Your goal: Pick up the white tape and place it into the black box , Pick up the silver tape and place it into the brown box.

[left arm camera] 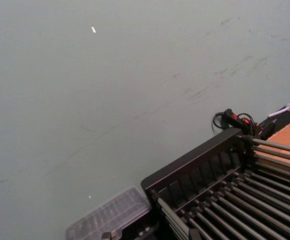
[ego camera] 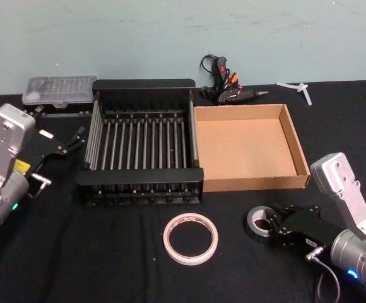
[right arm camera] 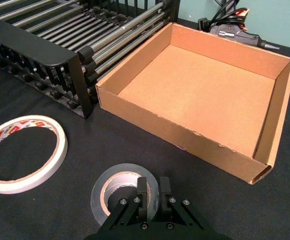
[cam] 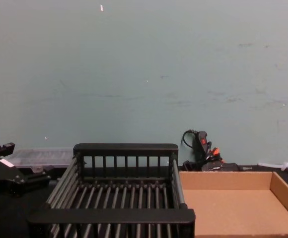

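The right gripper (right arm camera: 149,192) is down at the silver tape (right arm camera: 116,190), which lies flat on the black table (ego camera: 107,252) just in front of the near wall of the brown box (right arm camera: 205,90). In the right wrist view its two fingers stand almost together, pinching the near wall of the roll — one finger in the core, one outside, as far as I can judge. So the jaws are clenched on the silver tape, though the roll has not left the table.

The white tape (ego camera: 190,237) lies flat near it, toward the robot's left, in front of the black box (ego camera: 142,136), which stands empty; the brown box is empty too.

The left gripper (ego camera: 69,146) hangs idle at the left side of the black box, jaws spread, holding nothing.

The risks I see from here:
- The pinch takes one thin wall only (a narrow hold), so the roll may swing or slip out on the lift.
- A low carry could catch the roll on the brown box's near wall and knock it free.
- The two rolls lie near each other — a dragged silver tape could nudge the white one.
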### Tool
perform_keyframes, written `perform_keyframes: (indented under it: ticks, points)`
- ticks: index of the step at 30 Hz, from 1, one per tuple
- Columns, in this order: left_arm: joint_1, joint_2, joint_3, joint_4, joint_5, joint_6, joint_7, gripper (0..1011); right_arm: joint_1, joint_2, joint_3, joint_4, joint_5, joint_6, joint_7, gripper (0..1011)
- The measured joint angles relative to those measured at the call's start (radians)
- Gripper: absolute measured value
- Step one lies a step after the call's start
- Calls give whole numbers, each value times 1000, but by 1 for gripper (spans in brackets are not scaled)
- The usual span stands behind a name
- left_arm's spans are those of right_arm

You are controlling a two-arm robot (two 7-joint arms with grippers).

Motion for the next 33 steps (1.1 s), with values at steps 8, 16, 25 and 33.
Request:
perform_keyframes:
  ticks: [8,16,25,33]
  points:
    - [0,0,0,0,0,0,0,1001,-4,0,5,-2,3,-12,10,148]
    - [0,0,0,0,0,0,0,1001,-18,15,17,-30,21,-57,45,148]
    - [0,0,0,0,0,0,0,1001,-18,34,41,-66,51,-108,60,148]
    - [0,0,0,0,0,0,0,1001,22,30,48,-63,59,-141,50,148]
